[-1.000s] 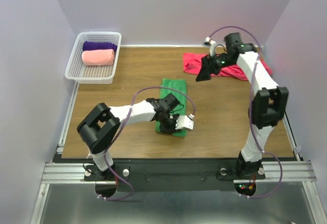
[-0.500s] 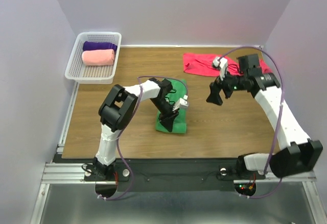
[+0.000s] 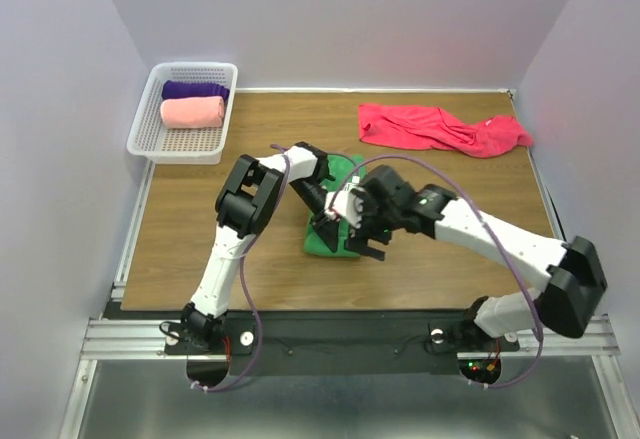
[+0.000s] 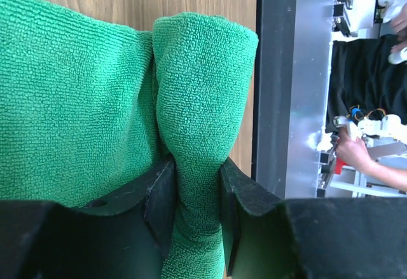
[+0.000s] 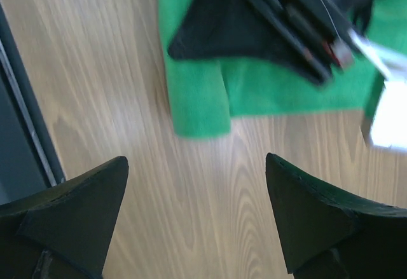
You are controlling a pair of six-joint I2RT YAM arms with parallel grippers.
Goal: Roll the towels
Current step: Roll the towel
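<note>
The green towel (image 3: 322,240) lies in the middle of the table, its near end rolled up. My left gripper (image 3: 329,219) is shut on that rolled end (image 4: 200,82), and its jaws (image 4: 197,190) squeeze the cloth thin between them. My right gripper (image 3: 366,247) hovers open just right of the green towel (image 5: 197,110), with only bare wood between its fingertips (image 5: 196,159). The crimson towel (image 3: 440,127) lies crumpled and flat at the back right. The salmon-pink towel (image 3: 192,111) and the purple towel (image 3: 195,90) are rolled and sit in the basket.
The white mesh basket (image 3: 152,137) stands at the back left corner of the wooden table (image 3: 220,219). A metal rail (image 3: 330,334) runs along the near edge. Both arms crowd around the green towel.
My right arm swung from the crimson towel at the back right down to the green towel in the middle. My left gripper shifted along the green towel's near end, still holding it.
</note>
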